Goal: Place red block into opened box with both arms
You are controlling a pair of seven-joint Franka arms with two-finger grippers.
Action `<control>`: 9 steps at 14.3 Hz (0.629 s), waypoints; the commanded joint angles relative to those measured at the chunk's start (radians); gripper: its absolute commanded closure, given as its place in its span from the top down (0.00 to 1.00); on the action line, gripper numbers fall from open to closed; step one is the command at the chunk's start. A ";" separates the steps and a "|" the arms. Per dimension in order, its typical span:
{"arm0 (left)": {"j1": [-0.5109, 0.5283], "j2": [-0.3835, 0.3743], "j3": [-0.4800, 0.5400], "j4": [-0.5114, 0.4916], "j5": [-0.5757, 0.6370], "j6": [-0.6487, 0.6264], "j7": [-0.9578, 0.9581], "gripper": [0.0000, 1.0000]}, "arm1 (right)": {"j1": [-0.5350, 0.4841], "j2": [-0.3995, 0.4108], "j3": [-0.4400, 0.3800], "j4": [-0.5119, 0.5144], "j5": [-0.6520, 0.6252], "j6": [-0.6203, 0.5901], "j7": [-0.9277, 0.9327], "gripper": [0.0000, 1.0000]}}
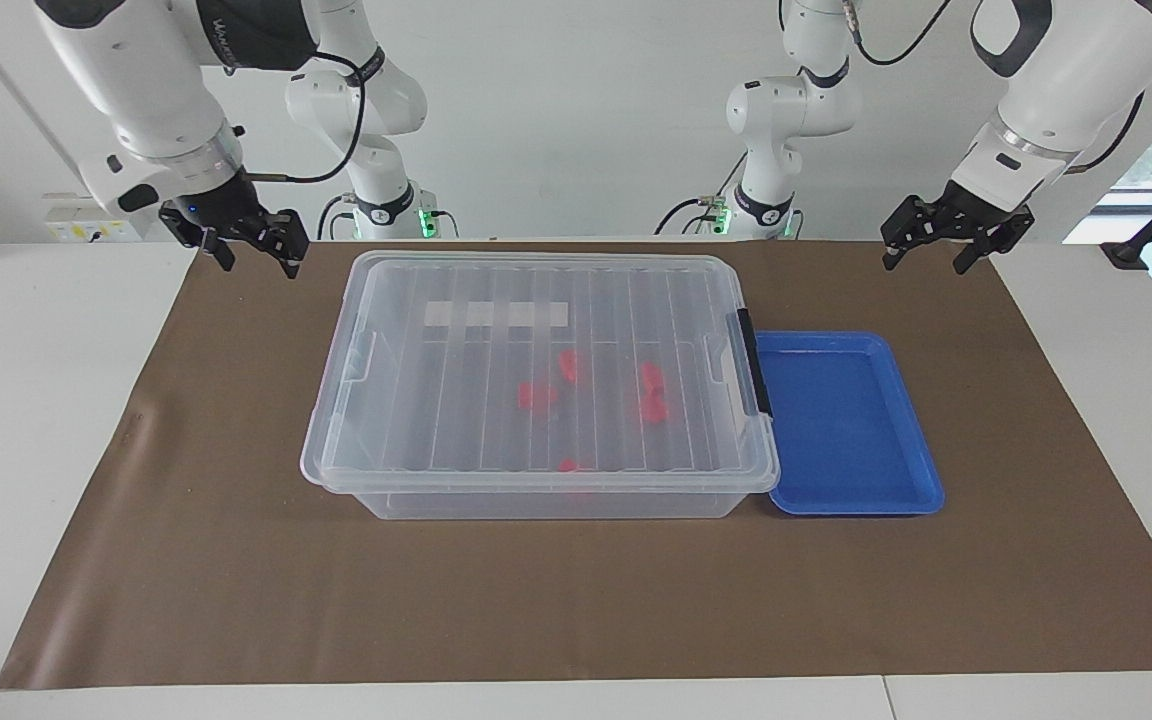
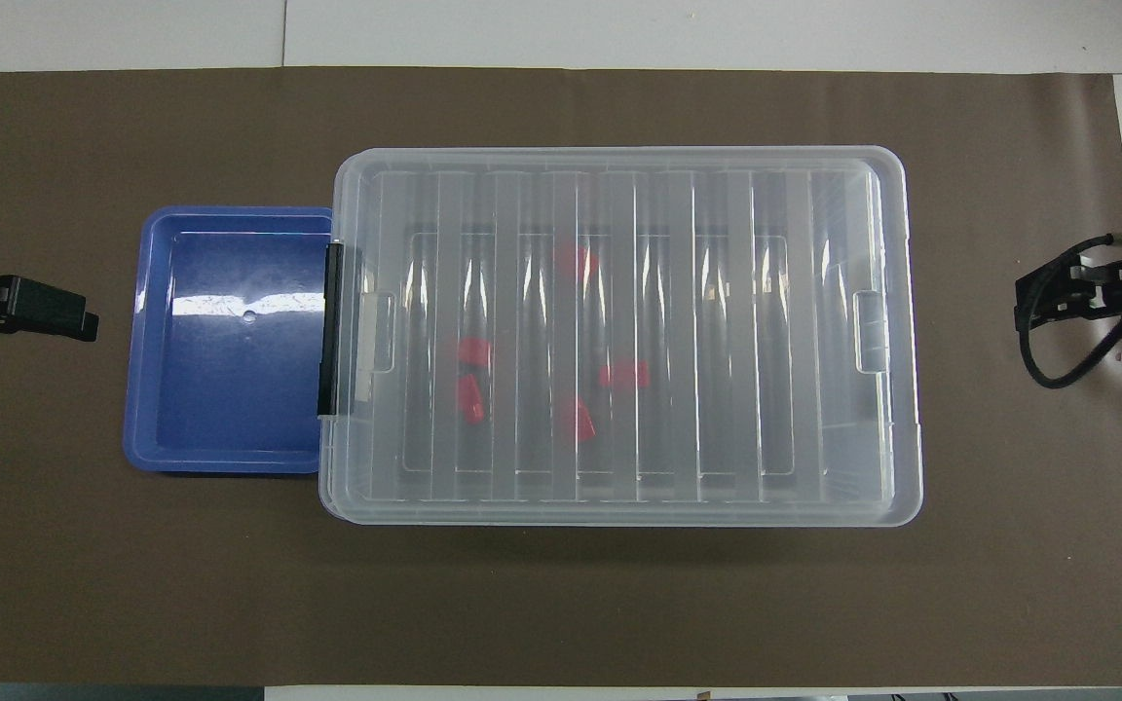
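On the brown-papered desk (image 1: 236,560) we find the box (image 1: 536,380) lidded with red blocks (image 1: 651,390) inside, hence left pincer (image 1: 941,245) and right pincer (image 1: 246,240) hang spread, empty, above opposite desk corners.

White arms (image 1: 1066,70), black bands, cables, black claws.

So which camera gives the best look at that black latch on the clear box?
The overhead view: the black latch shows its full length along the box end that touches the blue tray. In the facing view the latch appears slanted and narrower, though still unobstructed.
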 commanded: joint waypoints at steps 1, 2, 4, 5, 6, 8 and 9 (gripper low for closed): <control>-0.010 -0.007 0.011 -0.008 0.015 -0.011 0.007 1.00 | -0.009 0.016 -0.041 0.054 0.000 -0.010 -0.100 1.00; -0.010 -0.007 0.011 -0.008 0.015 -0.011 0.007 1.00 | -0.009 0.014 -0.046 0.053 -0.007 -0.008 -0.100 1.00; -0.010 -0.007 0.011 -0.008 0.015 -0.011 0.007 1.00 | -0.009 0.014 -0.039 0.053 0.005 -0.012 -0.100 1.00; -0.010 -0.007 0.011 -0.008 0.015 -0.011 0.007 1.00 | -0.009 0.016 -0.032 0.053 0.015 -0.014 -0.099 1.00; -0.010 -0.007 0.011 -0.008 0.015 -0.011 0.007 1.00 | -0.009 0.023 -0.015 0.060 0.050 -0.014 -0.093 1.00; -0.010 -0.007 0.011 -0.008 0.015 -0.011 0.007 1.00 | -0.009 0.019 -0.018 0.071 0.063 -0.029 -0.100 1.00; -0.010 -0.007 0.011 -0.008 0.015 -0.011 0.007 1.00 | -0.009 0.016 -0.024 0.070 0.065 -0.028 -0.102 1.00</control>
